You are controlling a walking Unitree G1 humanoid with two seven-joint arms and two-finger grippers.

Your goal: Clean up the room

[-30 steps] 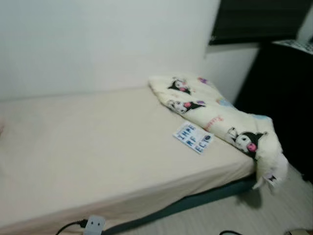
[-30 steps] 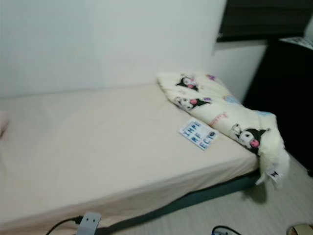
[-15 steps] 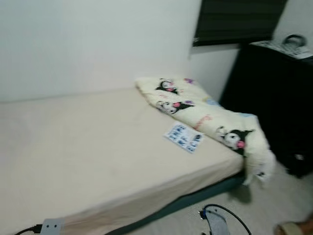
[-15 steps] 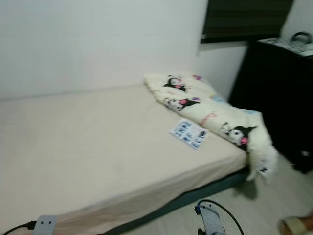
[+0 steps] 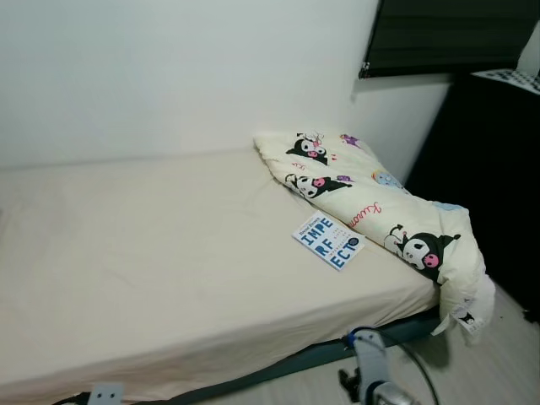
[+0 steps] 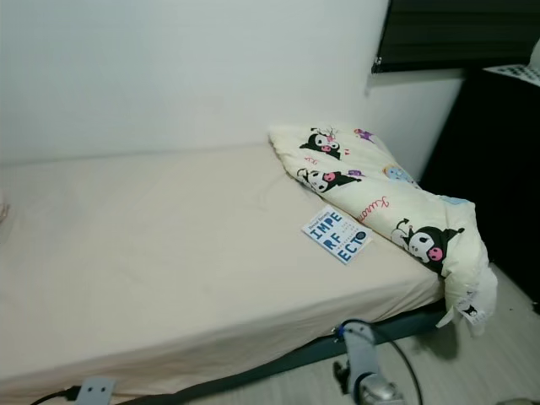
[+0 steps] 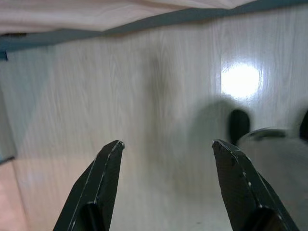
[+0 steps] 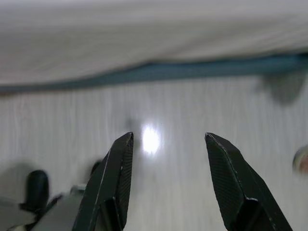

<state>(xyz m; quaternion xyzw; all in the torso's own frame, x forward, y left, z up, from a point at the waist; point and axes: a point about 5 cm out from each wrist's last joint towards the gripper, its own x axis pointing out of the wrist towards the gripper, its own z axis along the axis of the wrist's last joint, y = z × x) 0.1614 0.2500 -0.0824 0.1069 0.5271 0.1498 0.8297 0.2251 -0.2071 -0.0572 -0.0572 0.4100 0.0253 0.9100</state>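
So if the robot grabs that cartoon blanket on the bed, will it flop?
Probably. The cartoon blanket lies in soft puffy folds, so it would likely sag and drape. It looks light but bulky. One end already hangs off the bed, so a pull may slide it floorward.

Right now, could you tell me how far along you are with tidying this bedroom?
Nothing looks done yet. Both claws, left and right, hang open over the floor, holding nothing. Still left: the book lying on the bed, and the bunched blanket slipping off its corner.
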